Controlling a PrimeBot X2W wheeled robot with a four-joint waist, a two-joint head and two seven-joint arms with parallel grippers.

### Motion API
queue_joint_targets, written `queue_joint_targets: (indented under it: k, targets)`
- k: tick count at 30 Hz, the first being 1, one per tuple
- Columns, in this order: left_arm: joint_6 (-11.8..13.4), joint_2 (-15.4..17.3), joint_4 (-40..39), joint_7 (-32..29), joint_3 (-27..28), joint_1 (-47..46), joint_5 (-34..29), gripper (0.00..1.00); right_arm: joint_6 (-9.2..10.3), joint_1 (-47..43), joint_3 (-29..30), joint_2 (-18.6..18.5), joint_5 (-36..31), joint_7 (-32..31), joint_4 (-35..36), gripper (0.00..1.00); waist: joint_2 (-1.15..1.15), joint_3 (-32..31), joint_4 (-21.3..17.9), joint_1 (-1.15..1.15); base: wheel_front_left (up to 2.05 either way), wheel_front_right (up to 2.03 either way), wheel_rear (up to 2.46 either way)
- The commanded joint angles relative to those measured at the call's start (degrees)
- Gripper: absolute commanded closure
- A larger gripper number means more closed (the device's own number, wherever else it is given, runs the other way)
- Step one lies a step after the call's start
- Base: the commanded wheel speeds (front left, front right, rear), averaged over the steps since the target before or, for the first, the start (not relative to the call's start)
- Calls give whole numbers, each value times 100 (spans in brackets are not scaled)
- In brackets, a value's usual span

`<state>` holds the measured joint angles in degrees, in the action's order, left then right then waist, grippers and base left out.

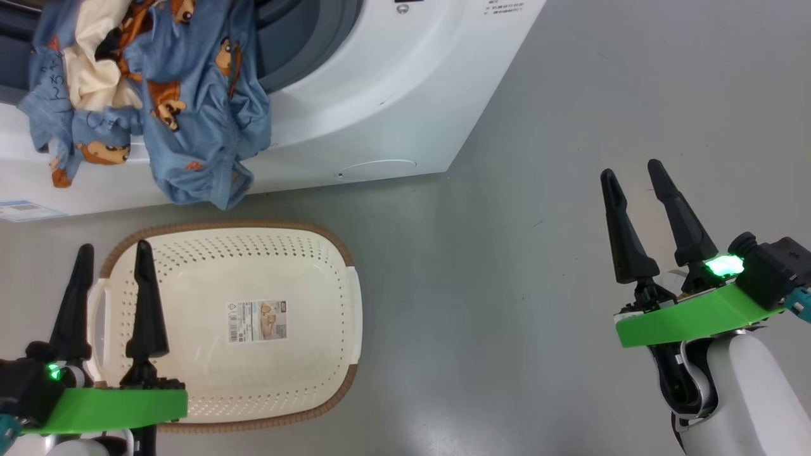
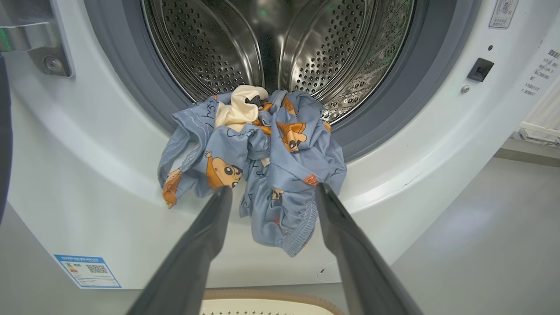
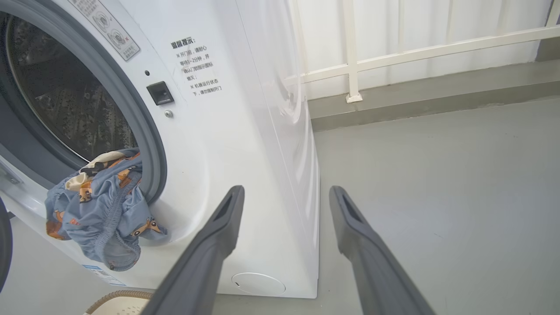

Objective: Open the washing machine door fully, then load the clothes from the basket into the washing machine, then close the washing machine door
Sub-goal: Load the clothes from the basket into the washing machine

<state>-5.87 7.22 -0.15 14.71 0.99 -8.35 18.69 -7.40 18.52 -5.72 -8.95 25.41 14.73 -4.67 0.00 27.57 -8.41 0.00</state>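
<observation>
Nearest, the left tool point(image 1: 114, 247) hovers over the left end of the small cream-white perforated plastic basket point(image 1: 190, 253) with its brown woven-look rim. Both dark fingers are spread wide and hold nothing. The right tool point(image 1: 632, 168) hangs over bare grey floor point(image 1: 507, 285), well apart from everything, equally wide and empty.

The basket sits on the floor just before the foot of the big white front-loading washing machine point(image 1: 393, 95), probably to keep lifts to the opening short. It holds no laundry, and its label sticker point(image 1: 256, 322) lies bare on the bottom.

Beyond, the light blue clothes printed with orange and brown cartoon figures point(image 2: 262, 162) are draped over the lower lip of the grey rubber gasket point(image 2: 385, 118). Part of them is inside and most hangs down the white front. They look dropped short rather than pushed home, so the door would likely catch on them.

Farthest, the perforated steel drum point(image 2: 280, 43) is otherwise empty. A dark edge at the left of the left wrist view is probably the black-rimmed round washing machine door point(image 2: 3, 140), swung clear.
</observation>
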Motion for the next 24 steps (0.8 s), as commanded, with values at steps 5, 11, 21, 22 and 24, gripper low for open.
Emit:
queue_joint_targets:
  k: [5,11,21,22,24]
  targets:
    - [-100,-16,-75,29,224,95,-186,0,-9,-152,-72,-39,4,27,156,0,0,-16,-5,0,0,0,0]
    - [-131,-10,-11,29,232,66,-312,0,-9,-146,-55,-42,19,27,150,0,0,11,-19,0,0,0,0]
    - [-149,-1,188,29,207,-41,-405,0,-9,-112,-51,-11,26,27,126,0,0,49,-45,0,0,0,0]
    - [-151,9,223,29,194,-66,-414,0,-9,-109,-54,-7,27,27,123,0,0,50,-48,0,0,0,0]
    - [-153,35,315,29,142,-138,-430,0,-9,-106,-56,-1,30,27,117,0,0,58,-53,0,0,0,0]
